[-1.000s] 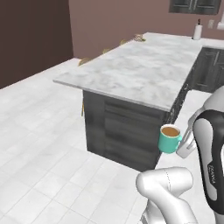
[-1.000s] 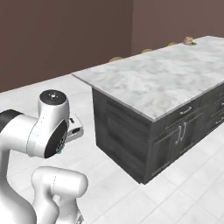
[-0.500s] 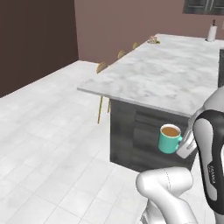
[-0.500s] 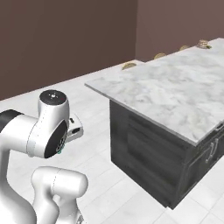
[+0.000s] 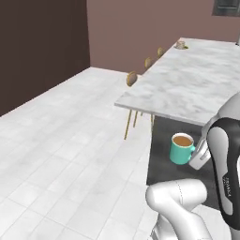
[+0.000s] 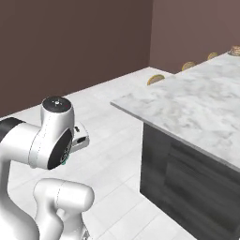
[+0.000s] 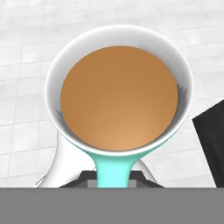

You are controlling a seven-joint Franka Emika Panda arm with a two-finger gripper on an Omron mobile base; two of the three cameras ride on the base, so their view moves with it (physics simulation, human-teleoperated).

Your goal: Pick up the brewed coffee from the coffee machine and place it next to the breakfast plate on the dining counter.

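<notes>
One brewed coffee (image 5: 181,148), a teal mug full of brown liquid, hung upright in the air at 4 o'clock of the left base view, below the near edge of the dining counter (image 5: 197,89). The gripper (image 5: 197,158) was clamped tight on its handle. Three stools (image 5: 132,78) lined the counter's left side. One plate (image 5: 181,45) sat far at 1 o'clock. Wide open floor (image 5: 56,140) stretched toward 9 o'clock.

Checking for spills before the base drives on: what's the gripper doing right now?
Gripper: shut on the teal mug of coffee, gripping its handle, mug upright beside the dining counter.
</notes>
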